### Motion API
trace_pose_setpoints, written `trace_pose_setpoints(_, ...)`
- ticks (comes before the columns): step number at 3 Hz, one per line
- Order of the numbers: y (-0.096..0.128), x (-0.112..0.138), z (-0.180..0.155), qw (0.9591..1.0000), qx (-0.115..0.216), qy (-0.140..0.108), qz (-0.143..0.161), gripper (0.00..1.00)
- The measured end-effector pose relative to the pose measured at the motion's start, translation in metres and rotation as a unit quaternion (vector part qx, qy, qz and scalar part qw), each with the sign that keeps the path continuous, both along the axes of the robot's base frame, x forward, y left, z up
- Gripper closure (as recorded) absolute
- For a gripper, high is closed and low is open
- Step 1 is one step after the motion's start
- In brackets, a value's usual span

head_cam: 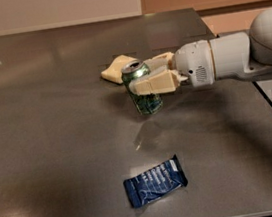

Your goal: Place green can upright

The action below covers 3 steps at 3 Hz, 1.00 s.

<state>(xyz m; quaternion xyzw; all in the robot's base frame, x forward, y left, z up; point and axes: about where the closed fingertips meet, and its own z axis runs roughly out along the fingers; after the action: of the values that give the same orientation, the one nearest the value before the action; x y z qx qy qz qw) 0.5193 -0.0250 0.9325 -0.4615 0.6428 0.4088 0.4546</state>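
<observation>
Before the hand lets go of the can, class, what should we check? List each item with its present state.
1. Hand grips the can: ok, one finger on each side.
2. Can upright: not ok, it leans slightly, with its tab end up.
3. Can base resting on the table: cannot tell.
4. Spot under the can free: ok, the blue packet lies apart, nearer the camera.
5. Hand clear of the packet: ok.

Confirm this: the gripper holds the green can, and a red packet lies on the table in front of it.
The packet is blue, not red; the camera view shows it. The gripper does hold the green can, and the packet lies on the table in front of it.
</observation>
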Motion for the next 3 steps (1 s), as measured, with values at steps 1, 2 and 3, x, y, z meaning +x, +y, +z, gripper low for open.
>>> trace_pose_setpoints(1,-0.014,0.000,-0.009,0.9986,0.051,-0.011,0.001,1.00)
trace_pose_setpoints(2,-0.021,-0.001,-0.013,0.9957,0.088,-0.030,0.006,1.00)
trace_pose_setpoints(3,-0.027,-0.001,-0.020,0.9931,0.108,-0.045,0.006,0.82)
